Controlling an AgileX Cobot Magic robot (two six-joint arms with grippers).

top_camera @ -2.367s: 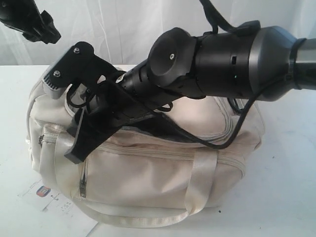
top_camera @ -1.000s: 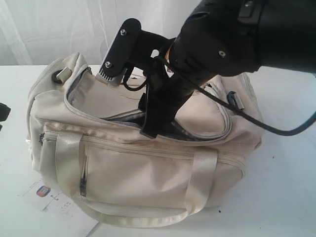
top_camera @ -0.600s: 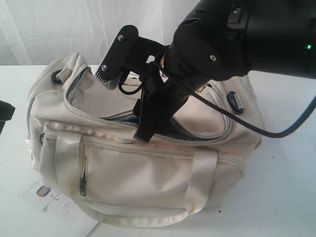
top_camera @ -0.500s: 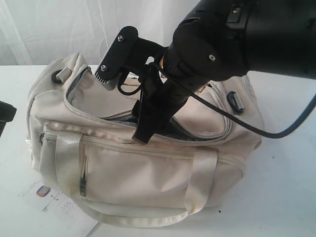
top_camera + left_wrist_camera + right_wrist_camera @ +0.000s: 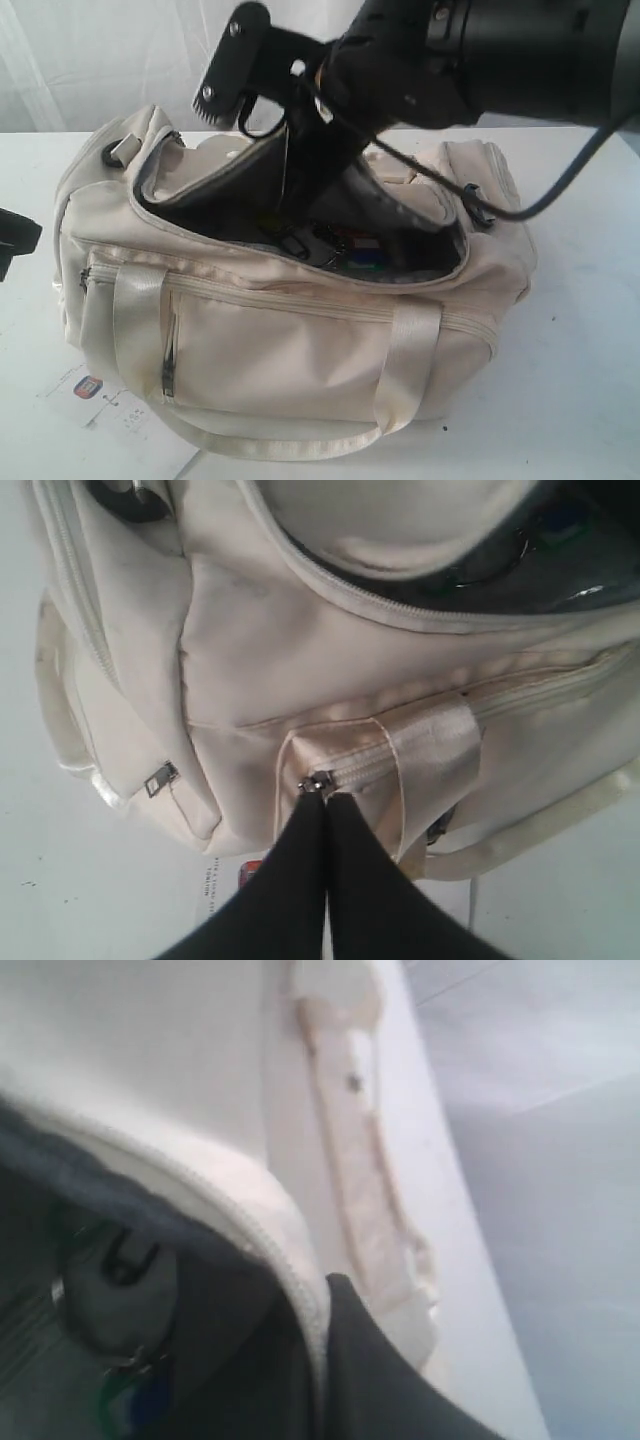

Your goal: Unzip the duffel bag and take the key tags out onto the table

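Observation:
The cream duffel bag lies on the white table with its top zipper undone. My right gripper is shut on the zipper-trimmed edge of the top flap and holds it raised; in the right wrist view that rim sits pinched at the gripper. Inside, on the dark lining, lie the key tags, with metal rings and green and blue plastic, also glimpsed. My left gripper is shut and empty, left of the bag, fingertips lined up with a front zip pull.
A white paper hang-tag with an orange-blue logo lies on the table at the bag's front left corner. Webbing handles hang down the bag's front. A white curtain closes the back.
My right gripper has risen, pulling the flap up; the bag's mouth has gaped wide and the key tags now show. The left gripper has edged in at the left.

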